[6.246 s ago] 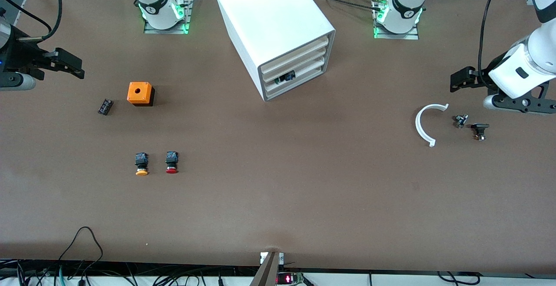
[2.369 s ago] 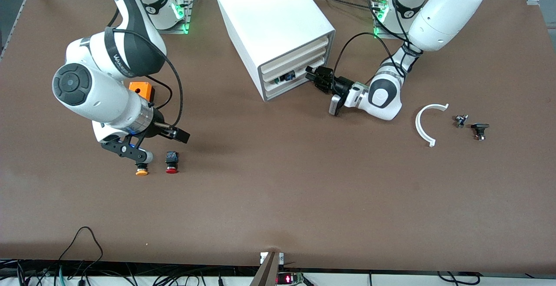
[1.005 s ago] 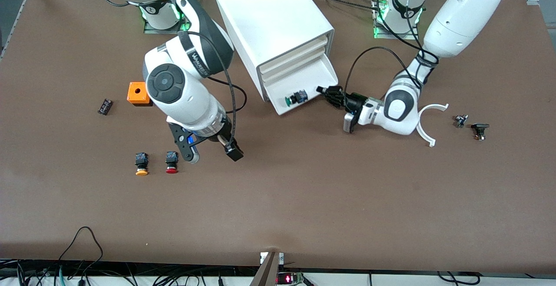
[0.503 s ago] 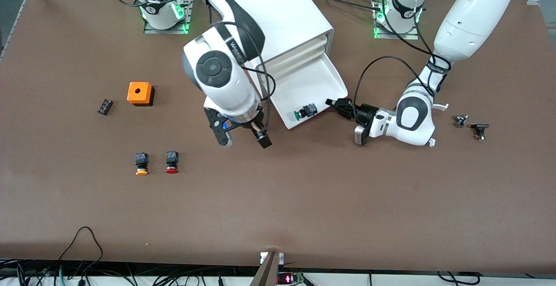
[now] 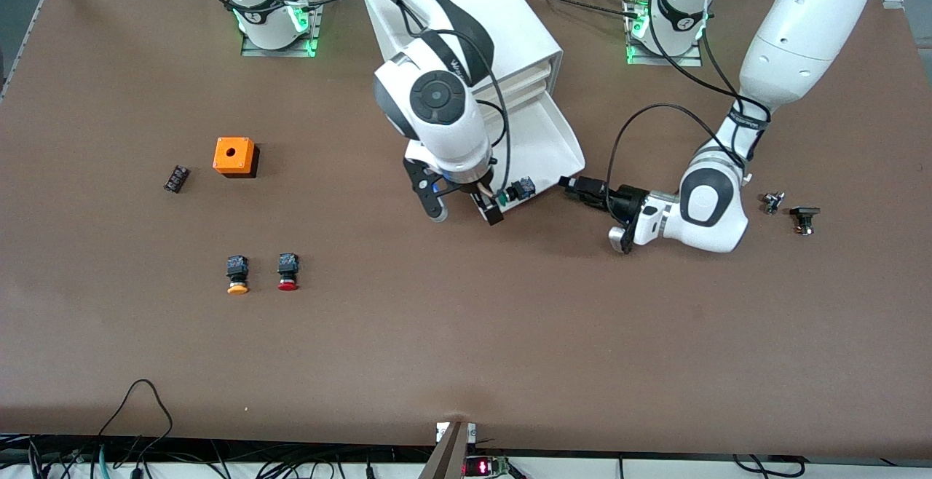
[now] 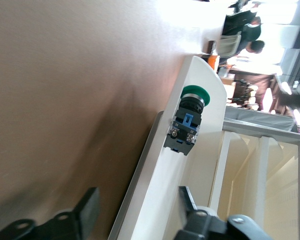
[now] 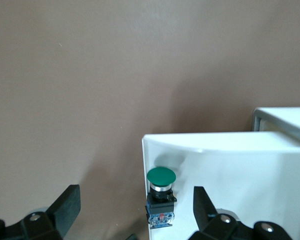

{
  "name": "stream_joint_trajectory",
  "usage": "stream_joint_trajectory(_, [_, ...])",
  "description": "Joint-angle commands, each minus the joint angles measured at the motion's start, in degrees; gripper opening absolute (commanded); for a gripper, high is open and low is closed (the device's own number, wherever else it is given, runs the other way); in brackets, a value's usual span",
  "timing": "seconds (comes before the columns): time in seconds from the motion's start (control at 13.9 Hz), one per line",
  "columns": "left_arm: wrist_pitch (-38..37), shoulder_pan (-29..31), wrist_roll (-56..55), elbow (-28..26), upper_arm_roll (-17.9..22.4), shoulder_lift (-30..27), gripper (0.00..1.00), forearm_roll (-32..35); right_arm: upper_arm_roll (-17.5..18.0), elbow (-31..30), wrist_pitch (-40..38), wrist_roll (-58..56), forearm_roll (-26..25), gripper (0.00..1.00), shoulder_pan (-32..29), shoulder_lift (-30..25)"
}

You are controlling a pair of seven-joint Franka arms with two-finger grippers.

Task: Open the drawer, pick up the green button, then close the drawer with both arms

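The white cabinet (image 5: pixel 524 20) has its lowest drawer (image 5: pixel 546 140) pulled well out. The green-capped button (image 5: pixel 513 191) lies on its side in the drawer, against the front wall, at the corner toward the right arm's end. My right gripper (image 5: pixel 466 213) is open over that corner. In the right wrist view the button (image 7: pixel 161 192) lies between the fingers of the right gripper (image 7: pixel 135 210), untouched. My left gripper (image 5: pixel 569 185) is open at the front wall's other end. In the left wrist view the left gripper (image 6: pixel 137 207) straddles the drawer's wall (image 6: pixel 155 165), and the button (image 6: pixel 186 122) lies further along it.
An orange box (image 5: pixel 234 156) and a small black part (image 5: pixel 176 178) lie toward the right arm's end. An orange-capped button (image 5: pixel 237 275) and a red-capped button (image 5: pixel 288 273) lie nearer the camera. Two small parts (image 5: pixel 790 211) lie beside the left arm.
The drawer has come out, carrying the green button toward the camera, with the left gripper at its front. The right arm has swung from the two loose buttons to the drawer's front corner.
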Motion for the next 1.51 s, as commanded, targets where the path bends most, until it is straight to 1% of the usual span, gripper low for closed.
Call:
stream_joint_trajectory(0.0, [-7.18, 1.96, -10.43, 8.34, 0.04, -0.16, 1.0, 8.1, -1.03, 2.17, 2.01, 3.92, -0.34, 1.0, 2.95, 3.31])
stream_joint_trajectory(0.22, [-11.94, 3.45, -17.29, 14.76, 0.04, -0.94, 1.0, 16.19, -1.04, 2.08, 2.71, 6.65, -2.36, 1.0, 4.88, 4.71])
stream_joint_trajectory(0.57, [-19.94, 3.02, -29.42, 26.01, -0.57, -3.93, 1.0, 35.78, -1.12, 1.82, 7.28, 10.17, -2.89, 1.0, 7.26, 7.18])
stream_joint_trajectory(0.65, [-20.3, 2.76, -31.09, 27.51, -0.83, -4.63, 1.0, 38.86, -1.12, 1.73, 7.81, 10.87, -2.89, 1.0, 7.61, 7.53])
stream_joint_trajectory(0.86, [-20.39, 0.91, -35.85, 28.67, -1.1, -6.04, 1.0, 48.7, -1.12, 1.64, 9.13, 12.27, -4.03, 1.0, 8.67, 8.76])
stream_joint_trajectory(1.01, [-20.39, -0.93, -35.94, 31.38, -1.1, -8.58, 1.0, 58.44, -1.12, 1.21, 9.13, 12.54, -4.65, 1.0, 9.11, 8.85])
stream_joint_trajectory(1.15, [-20.05, -3.47, -35.95, 33.15, -0.93, -9.65, 1.0, 65.23, -1.12, 1.12, 9.13, 12.55, -4.74, 0.99, 9.11, 8.85])
stream_joint_trajectory(1.22, [-19.69, -4.62, -35.68, 34.98, -0.92, -9.65, 1.0, 68.3, -1.12, 1.12, 9.22, 12.46, -4.83, 0.89, 9.11, 8.85])
stream_joint_trajectory(1.29, [-18.12, -5.07, -35.42, 36.74, -0.84, -9.13, 1.0, 70.34, -1.12, 1.2, 9.22, 11.76, -4.74, 0.67, 9.11, 8.76])
stream_joint_trajectory(1.36, [-14.54, -4.81, -35.24, 36.93, -0.84, -8.69, 1.0, 70.1, -1.12, 1.21, 9.39, 11.32, -4.74, 0.41, 9.02, 8.76])
stream_joint_trajectory(1.44, [-12.68, -4.63, -35.07, 36.93, -0.75, -8.68, 1.0, 69.48, -1.12, 1.21, 10.26, 10.88, -4.74, 0.22, 9.02, 8.68])
